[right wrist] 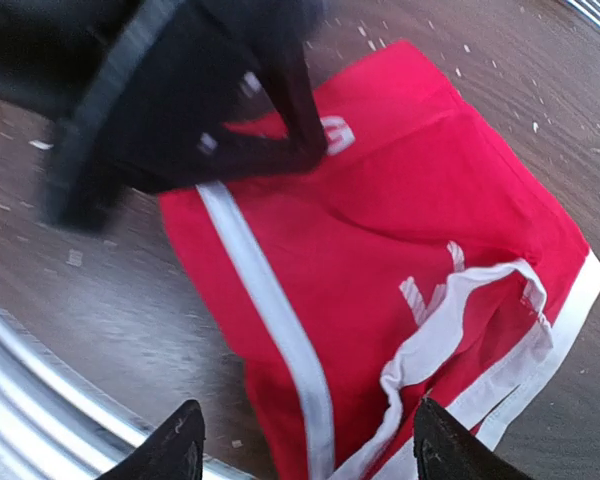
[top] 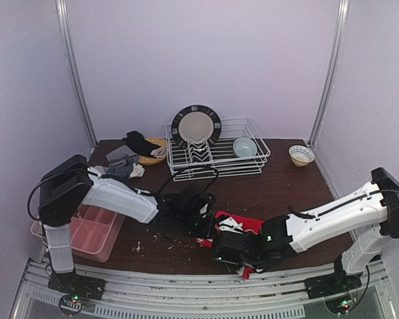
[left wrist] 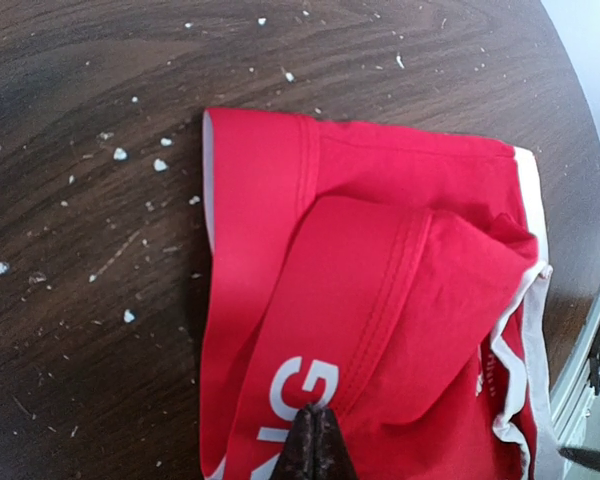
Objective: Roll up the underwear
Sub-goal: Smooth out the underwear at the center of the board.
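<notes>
Left tool (left wrist: pixel 315 440) is pinching shut on red briefs (left wrist: pixel 380 250), folded, white-banded, lying lower centre on the bench (left wrist: pixel 100 120); right tool (right wrist: pixel 300 450) is hanging open above them. Rack (top: pixel 216 166), upper centre, is holding plate (top: pixel 196 126) and bowl (top: pixel 245 146).

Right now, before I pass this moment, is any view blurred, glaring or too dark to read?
Left wrist: sharp, the red underwear and crumbs crisp, the far right corner washed out. Right wrist: motion-smeared, the left gripper a dark blur. Top external: evenly lit but soft.
</notes>
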Robot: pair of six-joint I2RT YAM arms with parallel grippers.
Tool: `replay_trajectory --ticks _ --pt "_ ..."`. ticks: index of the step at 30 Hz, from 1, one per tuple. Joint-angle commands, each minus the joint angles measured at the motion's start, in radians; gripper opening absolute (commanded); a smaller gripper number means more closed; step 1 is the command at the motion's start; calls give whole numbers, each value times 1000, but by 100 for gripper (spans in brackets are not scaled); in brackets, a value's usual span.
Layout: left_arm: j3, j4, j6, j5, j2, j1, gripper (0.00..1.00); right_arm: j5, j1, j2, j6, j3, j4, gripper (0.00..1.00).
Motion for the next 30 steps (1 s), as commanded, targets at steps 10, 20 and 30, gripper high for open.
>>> replay_trajectory --ticks 10,20,30 --pt "-30 13 4 -5 72 15 0 108 -10 -66 139 -169 -167 42" --pt "-30 12 7 -1 98 23 0 78 -63 -265 238 -381 -125 33" --pt "-15 -10 9 9 88 23 0 23 -111 -410 18 -293 55 67"
